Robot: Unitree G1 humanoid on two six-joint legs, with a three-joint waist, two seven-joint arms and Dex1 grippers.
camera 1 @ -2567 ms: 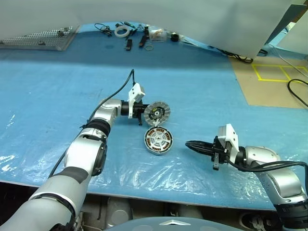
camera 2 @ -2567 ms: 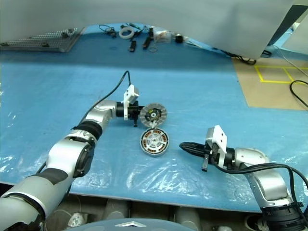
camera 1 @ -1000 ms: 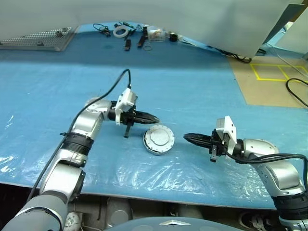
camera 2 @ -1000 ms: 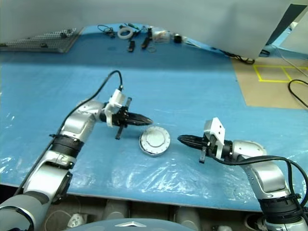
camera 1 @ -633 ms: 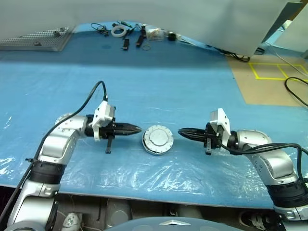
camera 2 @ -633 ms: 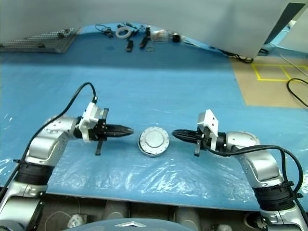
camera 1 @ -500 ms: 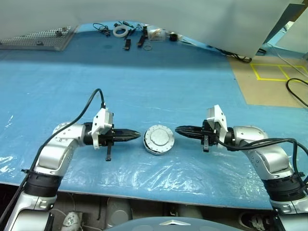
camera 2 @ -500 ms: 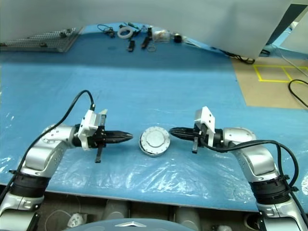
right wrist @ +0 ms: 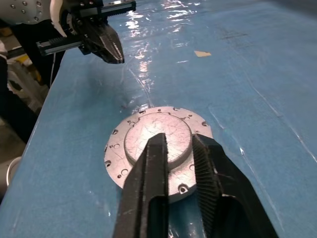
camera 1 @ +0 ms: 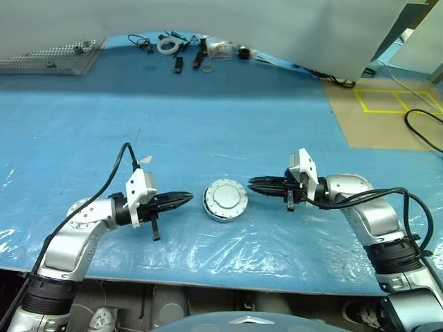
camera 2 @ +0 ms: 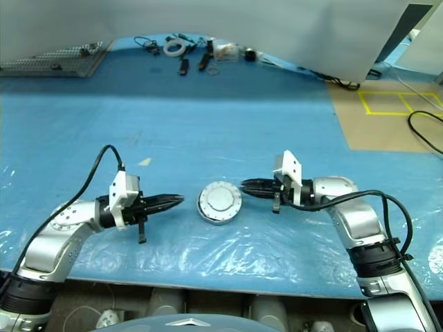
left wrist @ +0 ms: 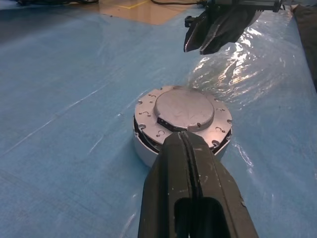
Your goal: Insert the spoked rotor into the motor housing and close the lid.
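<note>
Lid [camera 1: 225,199] is seated plain face up on the motor housing [left wrist: 143,147], flanked by the clenched, empty left gripper [camera 1: 185,198] and the slightly parted, empty right gripper [camera 1: 253,183].

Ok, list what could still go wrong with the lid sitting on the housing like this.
1. The lid looks a little offset on the motor housing, with a dark gap on one side; it may not be fully seated.
2. The left hand, shut, and the right hand, slightly open, flank it closely; a sideways nudge could slide the assembly across the slick plastic sheet.
</note>
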